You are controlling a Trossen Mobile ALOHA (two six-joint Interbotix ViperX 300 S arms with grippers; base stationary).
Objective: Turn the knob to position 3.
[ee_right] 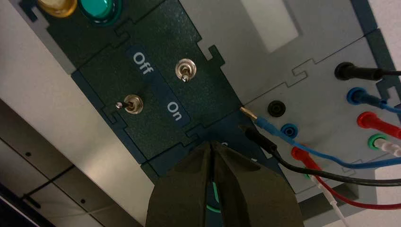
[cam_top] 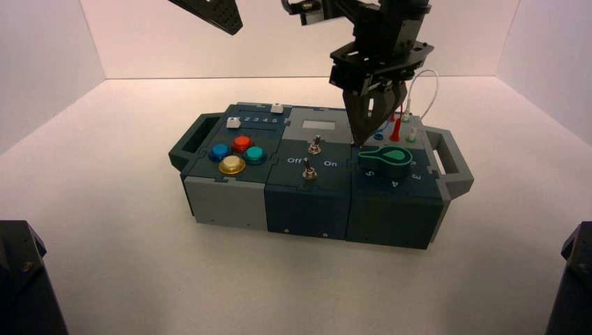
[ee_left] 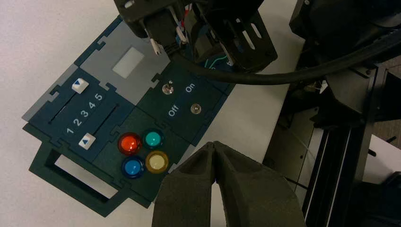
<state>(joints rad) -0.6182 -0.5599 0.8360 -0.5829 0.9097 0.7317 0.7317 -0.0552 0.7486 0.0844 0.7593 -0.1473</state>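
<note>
The dark green teardrop knob (cam_top: 386, 158) with a teal outline sits on the box's right block. An arc of white dial digits lies in front of it, with the 3 (cam_top: 417, 176) at the arc's right end. My right gripper (cam_top: 363, 136) is shut and empty, its tips just above the knob's back left edge. In the right wrist view the gripper (ee_right: 211, 144) covers most of the knob (ee_right: 214, 191); only a sliver of teal outline shows between the fingers. My left gripper (ee_left: 215, 144) is shut and empty, held high over the box's left front (cam_top: 216, 15).
Two metal toggle switches (cam_top: 315, 146) (cam_top: 307, 172) stand on the middle block. Four coloured push-buttons (cam_top: 237, 153) and two sliders (cam_top: 233, 123) are on the left block. Red, blue, black and white plugged wires (cam_top: 399, 125) stand just behind the knob. A handle (cam_top: 452, 157) sticks out at the box's right end.
</note>
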